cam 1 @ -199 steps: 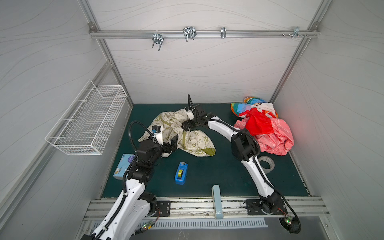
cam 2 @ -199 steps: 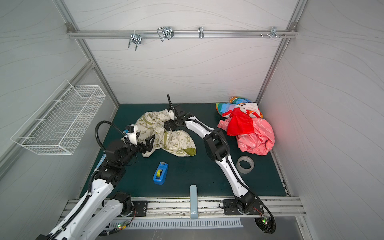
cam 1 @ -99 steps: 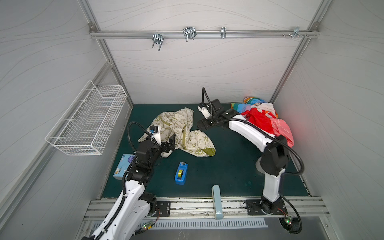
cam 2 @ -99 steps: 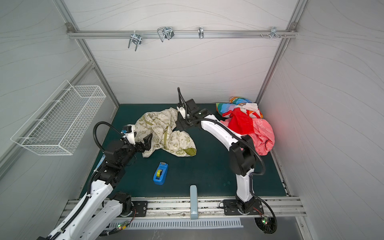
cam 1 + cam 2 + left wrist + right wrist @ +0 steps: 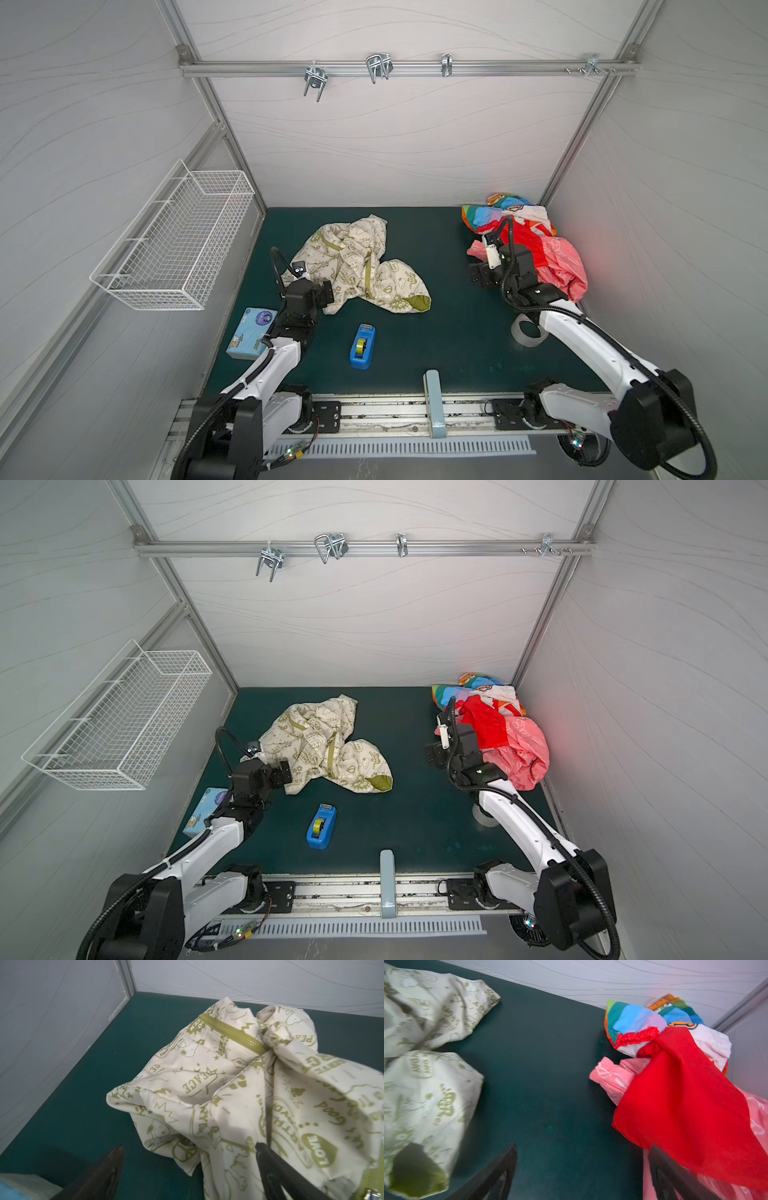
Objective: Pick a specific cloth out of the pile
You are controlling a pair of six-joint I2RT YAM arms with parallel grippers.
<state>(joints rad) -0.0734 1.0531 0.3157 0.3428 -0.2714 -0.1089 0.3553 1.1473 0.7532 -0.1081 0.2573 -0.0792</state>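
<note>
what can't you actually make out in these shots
Tape ring: partly behind the right arm in both top views.
Tissue pack: corner behind the left arm in a top view.
Pink cloth: right wrist view, largely under the red cloth, cut by the edge.
Cream cloth print: blurred in the right wrist view.

Right arm (image 5: 582, 332): I'm swinging it back off the cloth (image 5: 357, 266), across to the pile's (image 5: 552, 257) left edge.
Cloth: it's lying free of the right jaws, its far corner spreading flatter on the bench (image 5: 449, 332).
</note>
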